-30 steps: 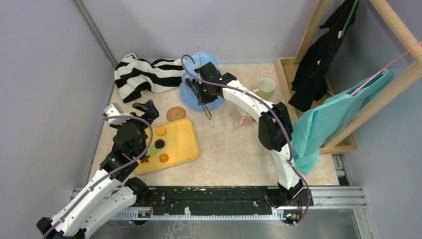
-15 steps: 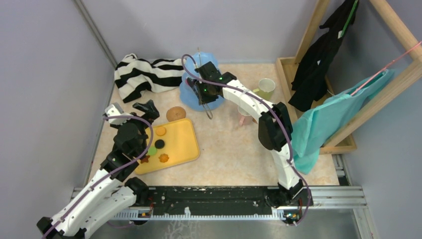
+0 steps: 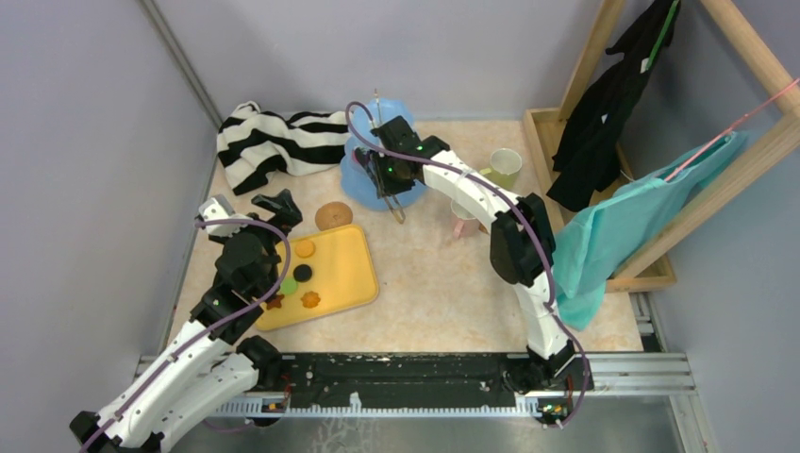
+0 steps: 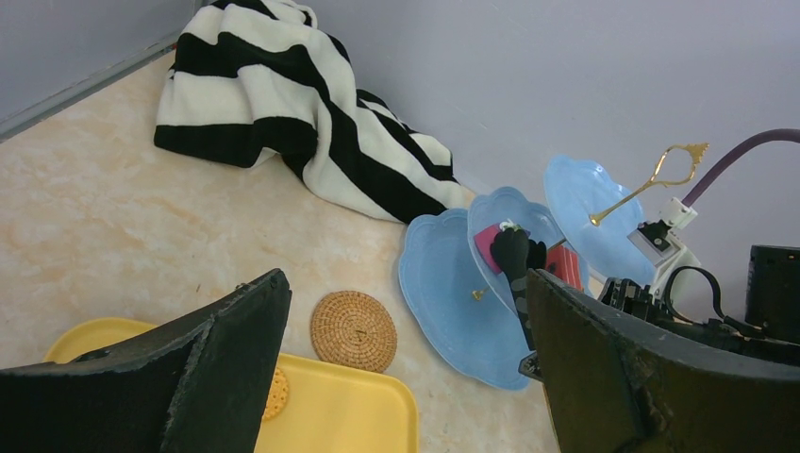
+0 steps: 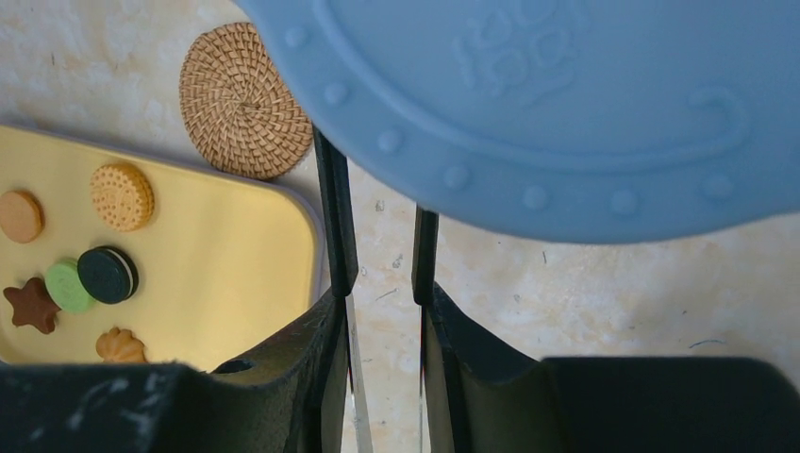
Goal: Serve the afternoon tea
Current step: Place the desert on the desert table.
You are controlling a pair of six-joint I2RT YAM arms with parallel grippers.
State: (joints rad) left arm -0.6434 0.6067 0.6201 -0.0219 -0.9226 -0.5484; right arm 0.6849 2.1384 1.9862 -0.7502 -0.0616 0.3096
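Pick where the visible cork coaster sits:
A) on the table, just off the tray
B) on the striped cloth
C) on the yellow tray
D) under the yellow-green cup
A: the cork coaster lies flat on the bare table, beside the far edge of the yellow tray and near the light-blue stand, with nothing on it.

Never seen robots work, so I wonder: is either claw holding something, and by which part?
Left gripper: open, holding nothing. Right gripper: tips by the cake slices on the blue stand, partly hidden; a hold cannot be told.
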